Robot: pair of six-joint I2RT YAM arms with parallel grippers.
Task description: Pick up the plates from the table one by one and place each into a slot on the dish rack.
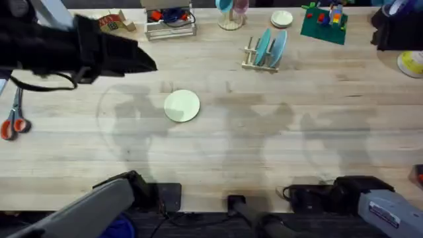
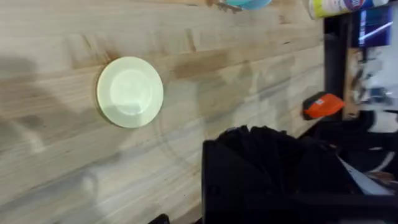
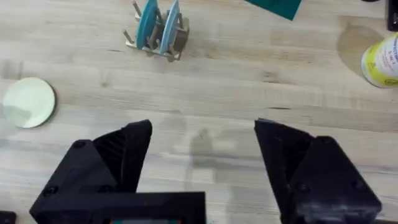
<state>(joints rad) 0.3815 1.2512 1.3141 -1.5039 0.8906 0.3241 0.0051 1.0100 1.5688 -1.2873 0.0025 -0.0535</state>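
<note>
A pale cream-yellow plate (image 1: 182, 106) (image 2: 130, 92) (image 3: 28, 102) lies flat on the table (image 1: 277, 145), left of centre. The light-wood dish rack (image 1: 254, 63) (image 3: 176, 42) stands at the back, right of centre. It holds a teal plate (image 1: 264, 46) (image 3: 147, 23) and a light blue plate (image 1: 277, 47) (image 3: 168, 28) upright in its slots. My left gripper (image 1: 142, 61) hangs high over the back left of the table, dark and blurred, apart from the cream plate. High at the back right, my right gripper (image 3: 202, 162) is open, with nothing between its fingers (image 3: 127, 155).
Red-handled scissors (image 1: 13, 122) lie at the left edge. At the back are a white wire basket (image 1: 170, 25), a small pale plate (image 1: 281, 18) and a green board with bricks (image 1: 324, 25). A yellow-labelled container (image 1: 411, 64) (image 3: 380, 59) stands at the right edge.
</note>
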